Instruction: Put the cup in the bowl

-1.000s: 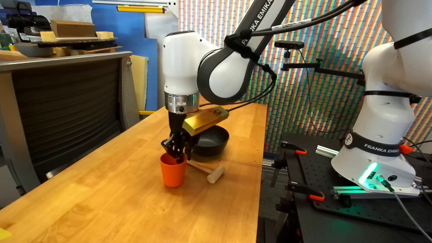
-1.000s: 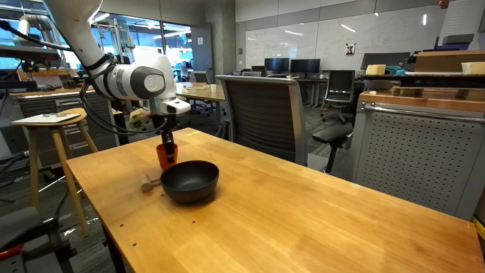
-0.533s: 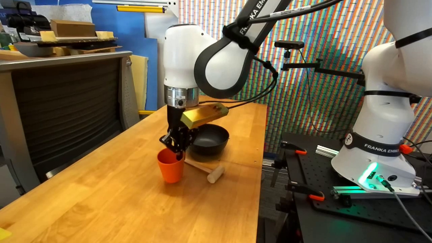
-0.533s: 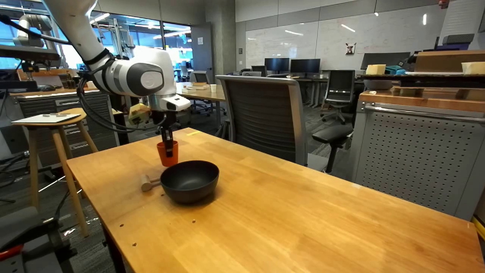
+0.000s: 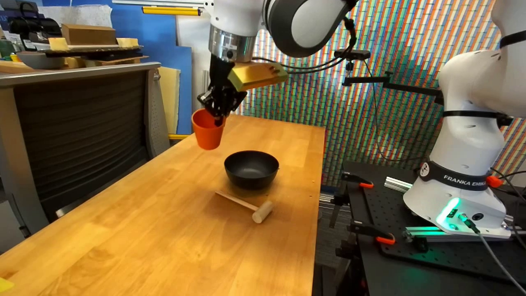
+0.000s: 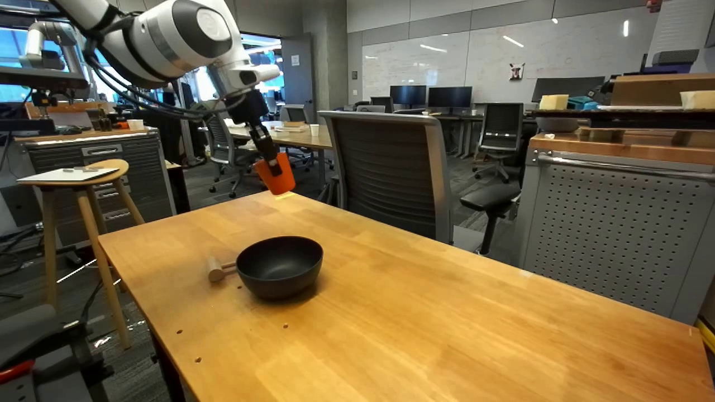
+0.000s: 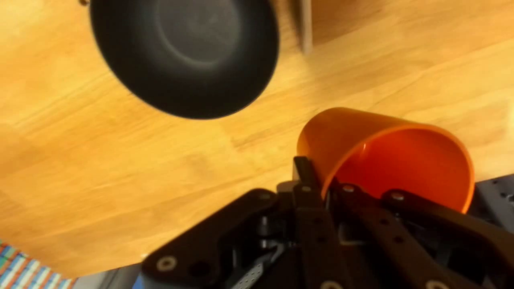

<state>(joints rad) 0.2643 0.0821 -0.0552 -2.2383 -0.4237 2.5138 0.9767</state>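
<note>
The orange-red cup (image 5: pixel 208 135) is in the air above the table, held by its rim. It shows tilted in an exterior view (image 6: pixel 279 181). My gripper (image 5: pixel 220 118) is shut on the cup wall; in the wrist view (image 7: pixel 321 178) one finger is inside the cup and the other outside. The black bowl (image 5: pixel 251 170) stands upright on the table, and its inside looks bare in the wrist view (image 7: pixel 196 44). The cup is higher than the bowl and off to one side of it, not over it; the bowl also shows in an exterior view (image 6: pixel 279 273).
A small wooden mallet (image 5: pixel 263 211) lies on the wooden table (image 5: pixel 164 246) beside the bowl; its handle shows in the wrist view (image 7: pixel 306 28). An office chair (image 6: pixel 391 173) stands at the table's long edge. The robot's base (image 5: pixel 456 205) is on a black stand beside the table.
The gripper has risen well above the table with the cup in it. The cup has left the tabletop and become tilted. The bowl and mallet have not moved.
</note>
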